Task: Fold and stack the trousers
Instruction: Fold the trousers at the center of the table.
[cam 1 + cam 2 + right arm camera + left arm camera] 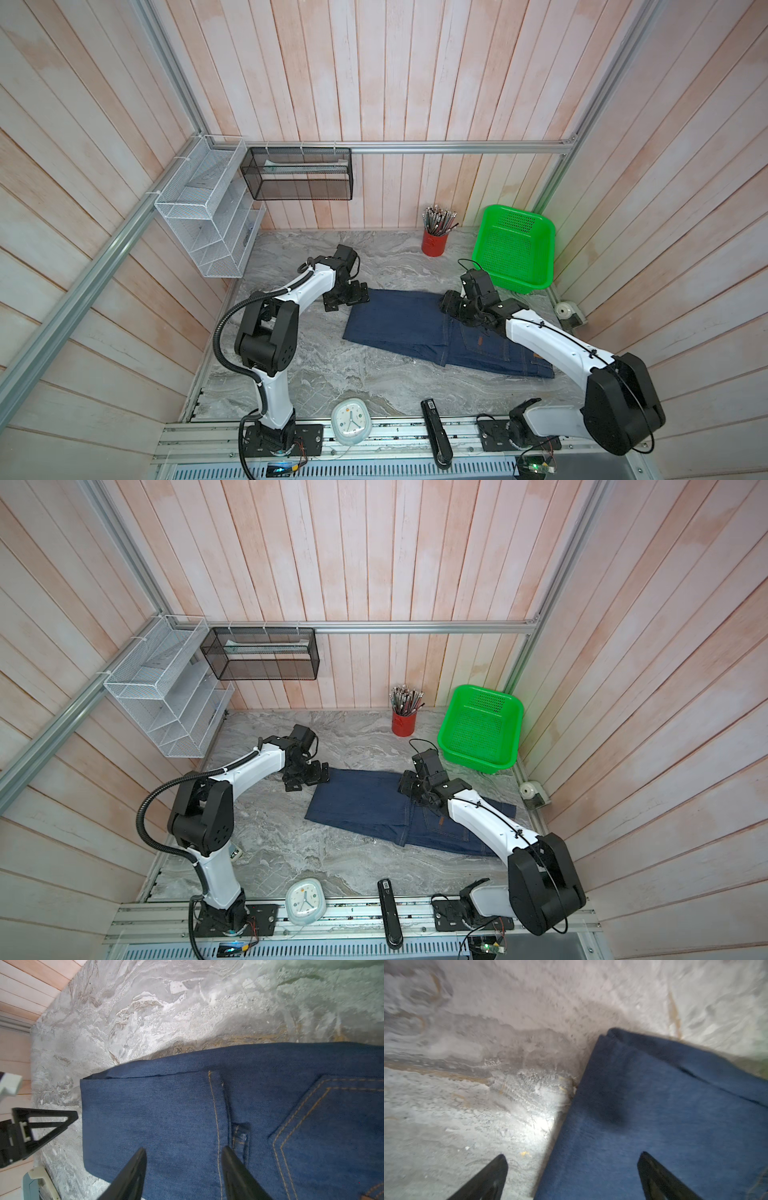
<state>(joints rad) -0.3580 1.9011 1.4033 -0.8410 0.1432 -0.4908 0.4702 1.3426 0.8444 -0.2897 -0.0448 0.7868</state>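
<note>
Left side first: my left fingers (496,1172) are spread wide, straddling the folded edge of the trousers (399,320), which lie folded once across the counter (316,374). Moving right, my right fingers (133,1169) hover half-spread over the denim, pinching nothing, probably lining up the next fold.

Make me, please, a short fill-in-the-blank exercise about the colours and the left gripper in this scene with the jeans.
1. The basket in the far corner is ___.
2. The cup that holds the pencils is ___.
3. The left gripper, its fingers wide apart at one end of the trousers, holds ___.

Missing words: green; red; nothing.
</note>
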